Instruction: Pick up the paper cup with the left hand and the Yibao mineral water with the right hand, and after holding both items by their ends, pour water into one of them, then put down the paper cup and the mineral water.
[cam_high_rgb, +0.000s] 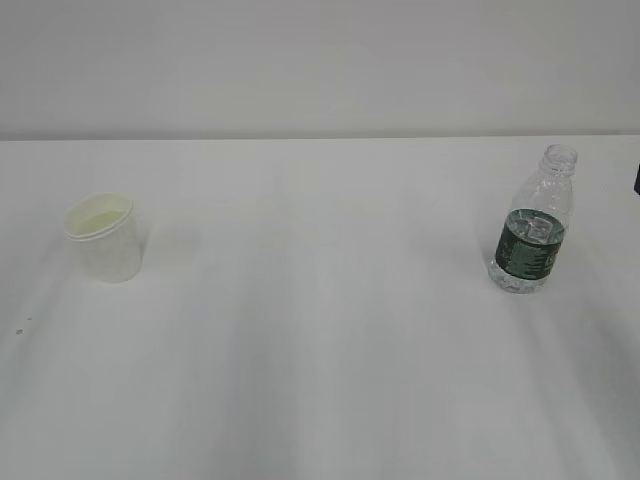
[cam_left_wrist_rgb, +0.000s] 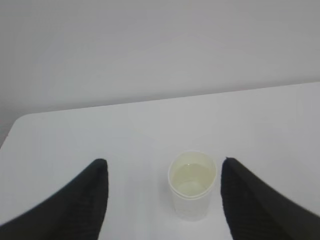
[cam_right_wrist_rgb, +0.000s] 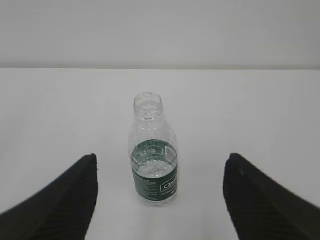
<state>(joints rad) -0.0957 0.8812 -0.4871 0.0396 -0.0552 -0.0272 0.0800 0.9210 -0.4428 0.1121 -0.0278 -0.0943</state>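
Observation:
The paper cup (cam_high_rgb: 104, 237) stands upright on the left of the white table, with a pale liquid inside. In the left wrist view the cup (cam_left_wrist_rgb: 192, 185) sits ahead of my left gripper (cam_left_wrist_rgb: 163, 167), nearer the right finger, untouched. That gripper is open and empty. The Yibao mineral water (cam_high_rgb: 532, 222) stands upright and capless on the right, water low in its body. In the right wrist view the bottle (cam_right_wrist_rgb: 153, 150) stands ahead between the wide-apart fingers of my right gripper (cam_right_wrist_rgb: 161, 162), which is open. Neither gripper shows in the exterior view.
The white table (cam_high_rgb: 320, 350) runs back to a plain pale wall. In the left wrist view the table's rounded far-left corner (cam_left_wrist_rgb: 20, 122) shows. A dark sliver (cam_high_rgb: 637, 180) sits at the right edge of the exterior view.

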